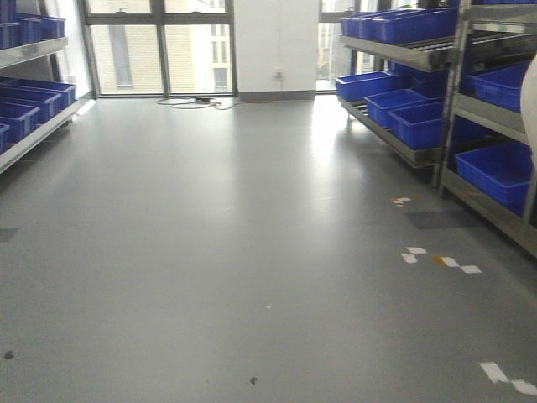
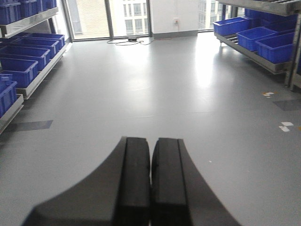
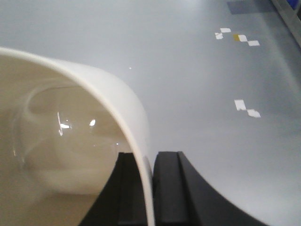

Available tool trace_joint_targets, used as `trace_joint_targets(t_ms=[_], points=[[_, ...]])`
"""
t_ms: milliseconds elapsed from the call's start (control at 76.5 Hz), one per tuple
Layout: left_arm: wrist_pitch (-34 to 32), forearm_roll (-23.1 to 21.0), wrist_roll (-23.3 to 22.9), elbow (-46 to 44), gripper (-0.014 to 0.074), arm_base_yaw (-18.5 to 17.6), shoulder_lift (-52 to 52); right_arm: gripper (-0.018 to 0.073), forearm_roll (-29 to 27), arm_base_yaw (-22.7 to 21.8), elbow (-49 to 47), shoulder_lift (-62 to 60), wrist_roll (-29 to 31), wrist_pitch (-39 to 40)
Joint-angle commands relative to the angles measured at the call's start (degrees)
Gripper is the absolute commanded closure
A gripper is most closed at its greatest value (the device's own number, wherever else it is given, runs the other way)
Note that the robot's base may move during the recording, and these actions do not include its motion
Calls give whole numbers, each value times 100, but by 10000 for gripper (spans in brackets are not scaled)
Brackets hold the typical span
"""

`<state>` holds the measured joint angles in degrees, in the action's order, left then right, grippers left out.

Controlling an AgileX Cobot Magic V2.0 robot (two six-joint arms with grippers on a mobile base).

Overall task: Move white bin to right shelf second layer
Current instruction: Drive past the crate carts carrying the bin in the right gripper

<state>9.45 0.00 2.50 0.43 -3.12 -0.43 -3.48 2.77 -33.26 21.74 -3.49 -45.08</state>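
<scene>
Right claw (image 3: 151, 188) pinches white bin (image 3: 108, 89) wall, left claw (image 2: 150, 183) closed and empty; advise firm pinch, bin level, on approach to right shelf (image 1: 495, 116).

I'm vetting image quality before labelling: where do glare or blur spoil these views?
Front view: window glare bleaches the floor beside the blue crates. Left wrist view: similar floor glare; the left gripper is sharp. Right wrist view: the white bin in the right gripper looks soft, with highlights inside.
</scene>
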Motion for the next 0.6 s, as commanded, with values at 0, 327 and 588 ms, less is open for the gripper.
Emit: trace_joint_targets(t_ms=[0,327,588], points=[[-501,0,-30,211,512,-7,-90,511,-54,-28,-175,34,22,494],[-501,0,-30,211,512,-7,-90,511,-54,-28,-175,34,22,494],[-501,0,-30,211,512,-7,-90,511,-54,-28,-175,34,22,494]])
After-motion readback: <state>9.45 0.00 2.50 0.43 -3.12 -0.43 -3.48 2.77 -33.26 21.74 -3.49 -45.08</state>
